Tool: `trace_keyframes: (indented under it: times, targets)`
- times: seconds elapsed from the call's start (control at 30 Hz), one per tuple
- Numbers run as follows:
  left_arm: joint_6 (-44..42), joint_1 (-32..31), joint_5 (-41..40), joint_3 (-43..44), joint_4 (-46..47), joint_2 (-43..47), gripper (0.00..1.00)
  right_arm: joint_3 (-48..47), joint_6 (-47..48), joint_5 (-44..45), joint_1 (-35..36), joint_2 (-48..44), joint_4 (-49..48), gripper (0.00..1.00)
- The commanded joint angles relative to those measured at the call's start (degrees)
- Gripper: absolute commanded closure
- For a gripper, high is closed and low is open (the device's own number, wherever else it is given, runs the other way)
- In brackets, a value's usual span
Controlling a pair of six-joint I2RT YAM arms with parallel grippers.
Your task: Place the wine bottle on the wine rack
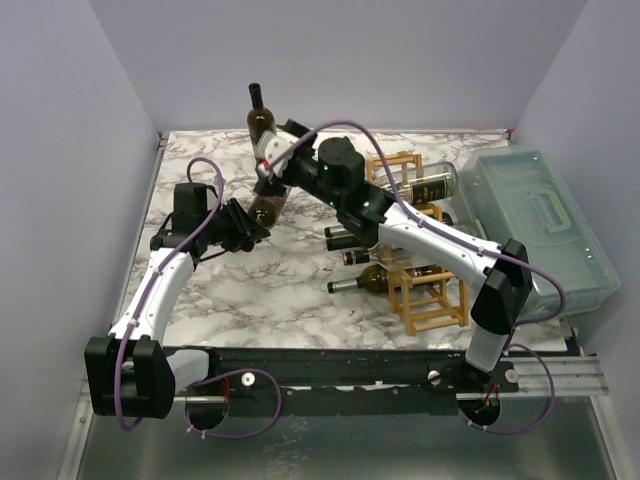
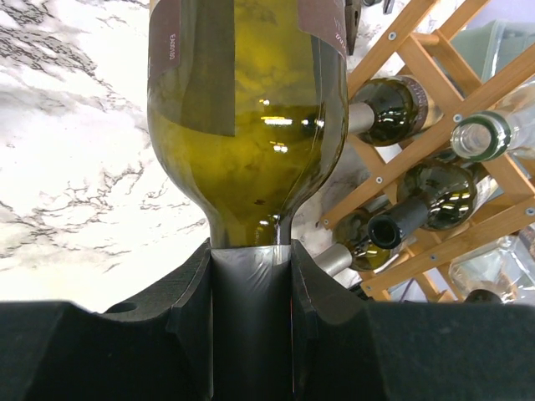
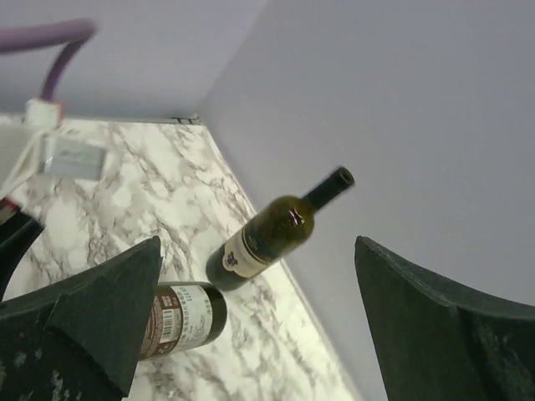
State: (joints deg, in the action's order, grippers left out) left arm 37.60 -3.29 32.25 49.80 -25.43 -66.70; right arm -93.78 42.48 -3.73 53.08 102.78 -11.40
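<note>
Marble-pattern table [image 1: 270,290] — wine rack [image 1: 430,305], lidded plastic box [image 1: 545,230], upright bottle [image 1: 262,120] at far edge.

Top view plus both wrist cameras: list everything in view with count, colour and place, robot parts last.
table: one, white-and-grey marble, under everything.
wine rack: one, light wood, right of centre.
racked bottles: several, mostly dark green, lying in the rack; exact count unclear.
clear bottle: one, clear glass, lying at the rack's far end.
wine bottle: one, olive green with dark label, left of the rack.
standing bottle: one, dark green, upright by the back wall.
plastic box: one, translucent grey-green, right of the rack.
left gripper: black, shut on the wine bottle's neck.
right gripper: black, open, holding nothing.
</note>
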Motion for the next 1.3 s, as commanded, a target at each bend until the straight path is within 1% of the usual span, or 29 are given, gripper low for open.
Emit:
trace_keyframes:
  times: [0.0, 0.07, 0.13, 0.2, 0.27, 0.33, 0.37, 0.43, 0.5, 0.57, 0.63, 0.7, 0.77, 0.9, 0.97, 1.27]
  targets:
    - [-6.2, 0.2, 0.5, 3.9, 3.7, 2.1, 1.00, -9.6, -24.6, 24.5, 0.2, 1.7, 15.3, 0.01]
    - [-6.6, 0.1, 0.8, 4.2, 3.7, 1.4, 1.00, -12.9, -33.6, 31.8, 0.1, 2.0, 22.2, 0.00]
    - [-7.2, 0.1, 1.5, 4.7, 3.7, 0.7, 1.00, -15.1, -39.0, 36.6, 0.1, 2.3, 28.3, 0.01]
    - [-8.1, 0.1, 2.7, 5.4, 3.7, 0.1, 1.00, -17.2, -43.1, 39.4, 0.1, 2.7, 34.1, 0.00]
    - [-8.9, 0.0, 3.7, 6.1, 3.6, -0.2, 1.00, -19.3, -48.0, 39.6, -1.0, 3.1, 39.6, 0.01]
    - [-9.3, 0.0, 4.0, 6.6, 3.3, -0.4, 1.00, -21.4, -52.3, 37.4, -3.0, 3.7, 44.9, 0.06]
    - [-9.3, -0.1, 4.2, 6.7, 3.2, -0.5, 1.00, -22.0, -53.7, 36.6, -3.9, 3.8, 47.0, 0.09]
    - [-9.3, -0.3, 4.7, 6.8, 3.1, -0.6, 1.00, -22.7, -55.0, 35.7, -5.0, 4.0, 50.2, 0.11]
    - [-9.7, -0.8, 5.1, 6.8, 3.1, -0.6, 1.00, -21.3, -55.8, 35.3, -5.8, 3.0, 51.4, 0.12]
    - [-9.7, -1.0, 5.1, 6.8, 3.1, -0.6, 1.00, -17.8, -57.0, 31.5, -8.2, 1.2, 49.8, 0.13]
    - [-9.5, -1.1, 5.5, 7.0, 2.9, -0.8, 1.00, -16.7, -59.2, 29.2, -10.5, 0.9, 50.8, 0.16]
    - [-9.2, -1.2, 5.9, 7.4, 2.7, -0.6, 1.00, -16.5, -59.1, 32.3, -10.8, 1.0, 51.9, 0.21]
    - [-9.1, -1.3, 6.1, 8.1, 2.3, -0.5, 1.00, -15.8, -58.7, 33.5, -11.0, 0.9, 52.1, 0.22]
    - [-8.8, -1.4, 6.8, 9.3, 2.0, -1.1, 1.00, -14.0, -59.0, 33.7, -12.2, 0.8, 51.9, 0.35]
    - [-8.5, -1.4, 7.3, 9.8, 1.9, -1.3, 1.00, -12.9, -59.0, 35.4, -12.7, 0.5, 51.4, 0.39]
    - [-8.7, -1.4, 10.9, 12.8, 1.9, -3.4, 1.00, -11.5, -56.7, 40.1, -13.1, 0.0, 52.7, 0.39]
